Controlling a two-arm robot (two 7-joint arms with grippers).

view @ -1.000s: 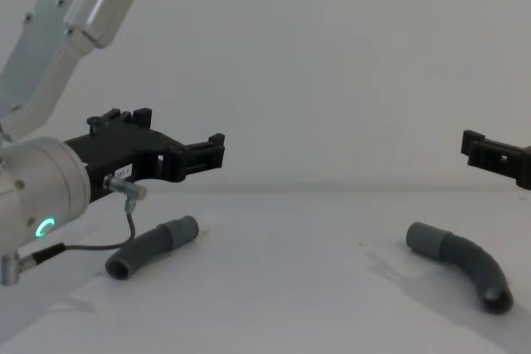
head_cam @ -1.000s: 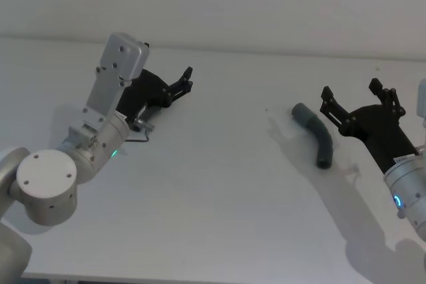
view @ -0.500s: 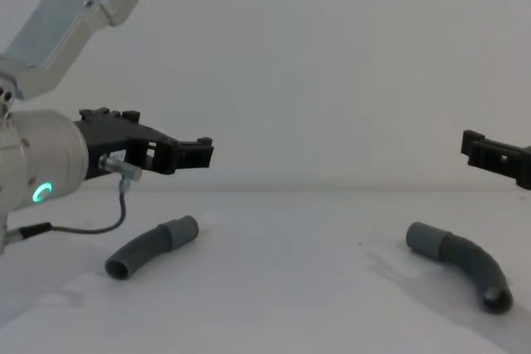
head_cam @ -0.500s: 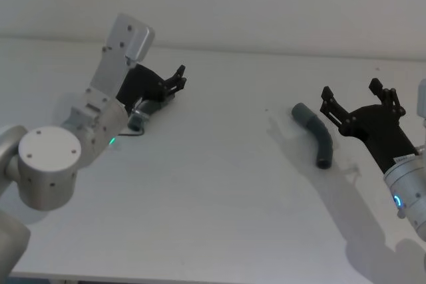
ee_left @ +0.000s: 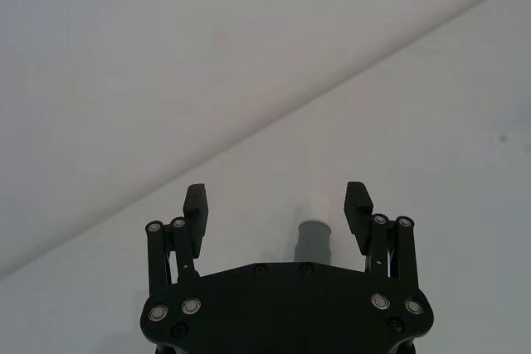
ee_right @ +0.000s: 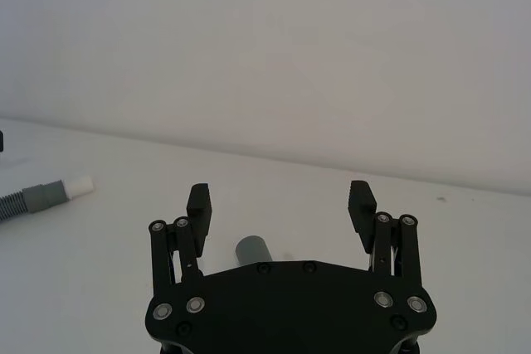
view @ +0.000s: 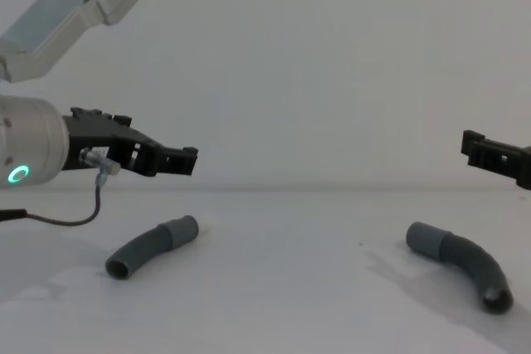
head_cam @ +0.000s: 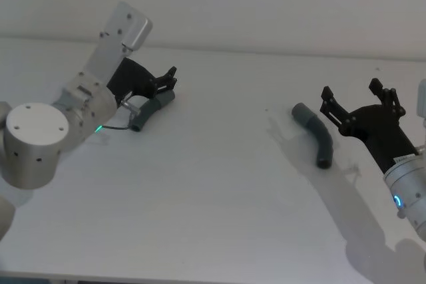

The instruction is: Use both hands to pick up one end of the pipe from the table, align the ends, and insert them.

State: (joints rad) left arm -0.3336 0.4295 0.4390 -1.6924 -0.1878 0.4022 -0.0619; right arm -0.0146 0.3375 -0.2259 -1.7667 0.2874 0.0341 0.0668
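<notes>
Nearest, at the desk's (head_cam: 219, 217) front and to the right of the elbow piece (head_cam: 319, 139), the right arm's silver wrist shows a blue light. From it the right tool (head_cam: 351, 90) reaches forward, raised off the desk just to the right of the elbow piece. Its two black fingers are spread wide and grip nothing. In the right wrist view this tool (ee_right: 280, 196) looks down on the elbow piece's (ee_right: 253, 250) plain grey cuff, which sits between the spread fingers but apart from both.

The elbow piece (view: 465, 263) lies flat on the desk, bent, with one cuff pointing toward the far side.

Well apart to the left of the elbow piece, and a little farther back, the straighter piece (head_cam: 152, 110) also lies flat on the desk. Its cuff carries a white tip (ee_right: 80, 185).

Above that piece hangs the left tool (head_cam: 172, 78), clear of the desk, its fingers likewise spread and empty. In the left wrist view the straighter piece's cuff (ee_left: 314, 240) shows between the open fingers, untouched. Beyond everything, a plain white wall (view: 332, 55) rises behind the desk.
</notes>
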